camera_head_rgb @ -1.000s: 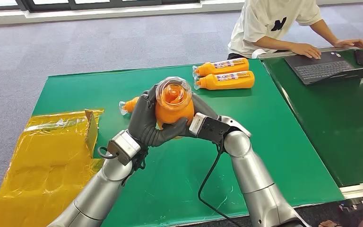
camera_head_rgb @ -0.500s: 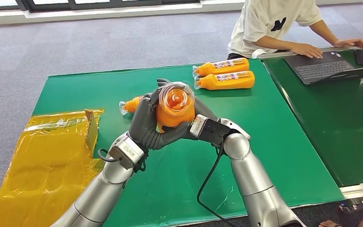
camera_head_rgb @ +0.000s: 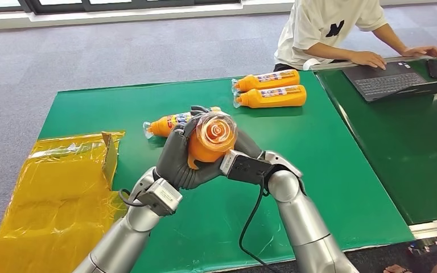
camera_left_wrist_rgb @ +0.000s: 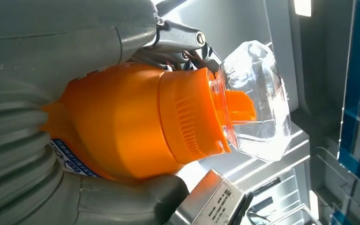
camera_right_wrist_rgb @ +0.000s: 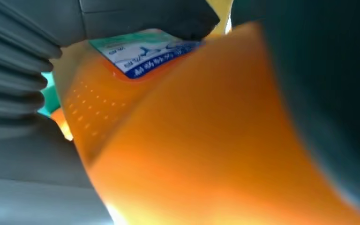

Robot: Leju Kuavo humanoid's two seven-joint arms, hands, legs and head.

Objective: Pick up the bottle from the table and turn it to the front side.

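Orange bottle (camera_head_rgb: 209, 142) lifted above green table (camera_head_rgb: 330, 148), clasped between both hands — left hand (camera_head_rgb: 177, 156) wrapping body, right hand (camera_head_rgb: 244, 149) gripping opposite side; long axis toward camera, clear-capped end (camera_left_wrist_rgb: 255, 101) uppermost; label (camera_right_wrist_rgb: 143, 51) half-hidden.

A green-topped table (camera_head_rgb: 341, 170) occupies the centre of the head view, standing on grey carpeted floor (camera_head_rgb: 91, 51). A second green-surfaced table (camera_head_rgb: 409, 159) adjoins it on the right, separated by a narrow seam with a pale metal edge. A yellow plastic sheet (camera_head_rgb: 51, 199) covers the left part of the main table, with a cardboard flap (camera_head_rgb: 110, 153) standing at its border. A white window ledge (camera_head_rgb: 119, 14) with dark frames runs along the far wall. A person in a white shirt (camera_head_rgb: 324, 28) sits at the second table, using a dark laptop (camera_head_rgb: 398, 79). Lighting is even and bright.
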